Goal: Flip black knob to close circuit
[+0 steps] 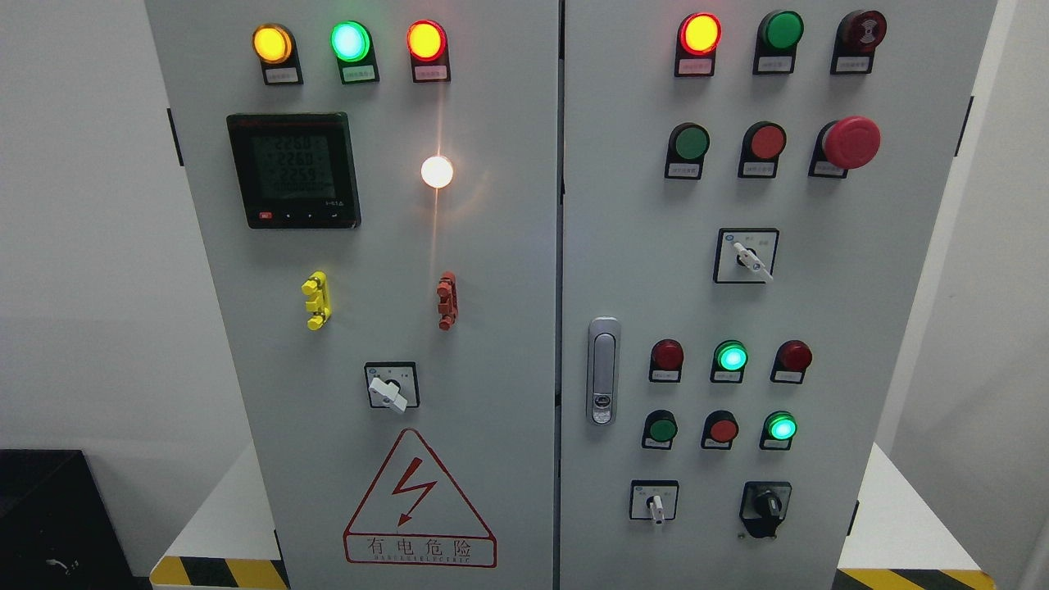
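1. Neither hand shows in my head view, so I can't tell their state.
2. Small black rotary knob sits bottom right of the grey metal cabinet.
3. White-handled selector switch is just left of it; lit round green lamp above.

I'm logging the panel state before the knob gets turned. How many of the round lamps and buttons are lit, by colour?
Yellow lit lamp: 1
Green lit lamps: 3
Red-rimmed lit lamps: 2
White lit lamp: 1
Total lit: 7
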Robot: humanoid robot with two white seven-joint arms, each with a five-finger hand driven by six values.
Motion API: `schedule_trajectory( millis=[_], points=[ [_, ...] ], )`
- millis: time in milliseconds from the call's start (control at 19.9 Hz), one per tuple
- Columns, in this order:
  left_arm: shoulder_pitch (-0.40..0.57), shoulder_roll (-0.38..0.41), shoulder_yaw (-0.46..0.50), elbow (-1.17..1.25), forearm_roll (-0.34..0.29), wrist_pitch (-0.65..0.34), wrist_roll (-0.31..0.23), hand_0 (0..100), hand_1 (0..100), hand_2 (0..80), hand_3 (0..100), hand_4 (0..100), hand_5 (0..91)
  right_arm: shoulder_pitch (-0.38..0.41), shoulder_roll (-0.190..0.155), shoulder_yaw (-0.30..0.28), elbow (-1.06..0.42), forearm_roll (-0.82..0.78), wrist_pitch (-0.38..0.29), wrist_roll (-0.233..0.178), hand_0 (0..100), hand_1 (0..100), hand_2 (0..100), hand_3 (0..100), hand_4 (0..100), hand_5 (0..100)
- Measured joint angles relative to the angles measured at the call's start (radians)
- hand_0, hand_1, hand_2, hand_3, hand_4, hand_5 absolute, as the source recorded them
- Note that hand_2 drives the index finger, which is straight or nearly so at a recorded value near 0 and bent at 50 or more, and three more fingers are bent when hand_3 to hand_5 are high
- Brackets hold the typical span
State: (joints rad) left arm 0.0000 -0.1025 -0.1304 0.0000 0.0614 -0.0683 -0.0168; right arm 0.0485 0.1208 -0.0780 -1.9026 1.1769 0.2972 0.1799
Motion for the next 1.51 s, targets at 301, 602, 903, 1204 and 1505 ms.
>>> schedule_trajectory(
  millis=[301,602,903,1204,1505],
  points=[
    [0.000,0.000,0.000,0.000,0.000,0.000,0.000,12,56,0.0,0,0,0.0,-0.032,0.002,0.003,0.018,0.019,0.001,0.007,0,2,89,100,88,92],
    [0.000,0.000,0.000,0.000,0.000,0.000,0.000,12,56,0.0,0,0,0.0,-0.083,0.002,0.004,0.048,0.041,0.007,0.010,0,2,89,100,88,92],
    [0.000,0.000,0.000,0.000,0.000,0.000,0.000,12,56,0.0,0,0,0.0,-0.138,-0.001,0.005,0.081,0.049,0.029,0.035,0,2,89,100,88,92],
    [0.000,0.000,0.000,0.000,0.000,0.000,0.000,12,56,0.0,0,0,0.0,-0.180,-0.006,0.001,0.112,0.052,0.036,0.040,0,2,88,100,88,92],
    [0.000,0.000,0.000,0.000,0.000,0.000,0.000,12,56,0.0,0,0,0.0,-0.211,-0.013,-0.014,0.137,0.053,0.037,0.049,0,2,88,100,88,92]
  ],
)
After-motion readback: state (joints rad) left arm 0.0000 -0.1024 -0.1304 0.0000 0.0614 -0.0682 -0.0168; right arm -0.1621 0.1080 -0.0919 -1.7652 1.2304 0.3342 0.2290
